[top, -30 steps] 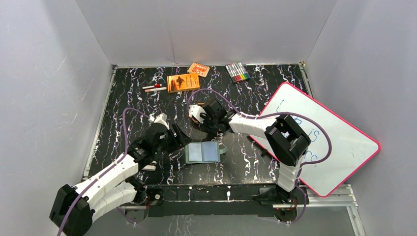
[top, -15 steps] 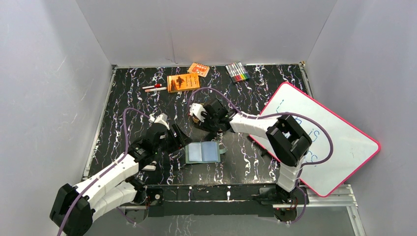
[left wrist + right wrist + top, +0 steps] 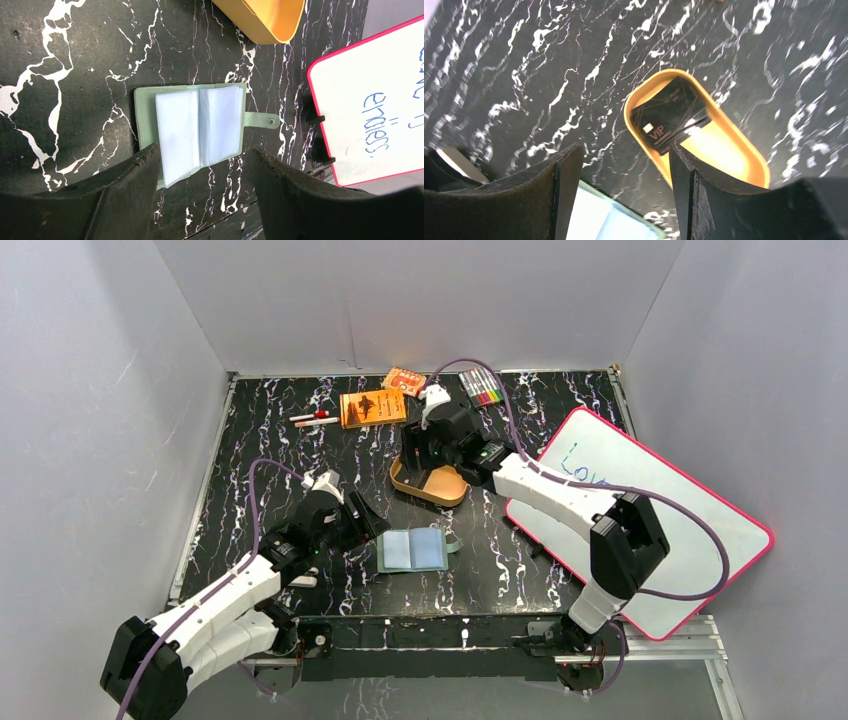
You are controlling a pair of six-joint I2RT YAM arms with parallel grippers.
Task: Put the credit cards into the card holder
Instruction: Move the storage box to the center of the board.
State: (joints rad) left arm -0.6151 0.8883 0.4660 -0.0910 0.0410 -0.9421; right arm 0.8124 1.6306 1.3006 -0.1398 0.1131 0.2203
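**Both jaws apart, nothing carried**

Right gripper [image 3: 624,150], shut a second ago, has lifted off the oval tin [image 3: 442,492], spread and empty. Left gripper [image 3: 202,160], also apart, hovers over the open card holder [image 3: 197,132], lower centre. Credit cards [image 3: 671,117] lie in the tin: none stowed.

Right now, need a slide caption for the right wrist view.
Open right claw looks down on dark credit cards lying in a golden oval tin, card holder corner at the bottom edge.

A credit card [image 3: 669,116] in the golden tin [image 3: 724,150] reads "VIP"; blue handwriting on the whiteboard [image 3: 370,60] is partly legible.
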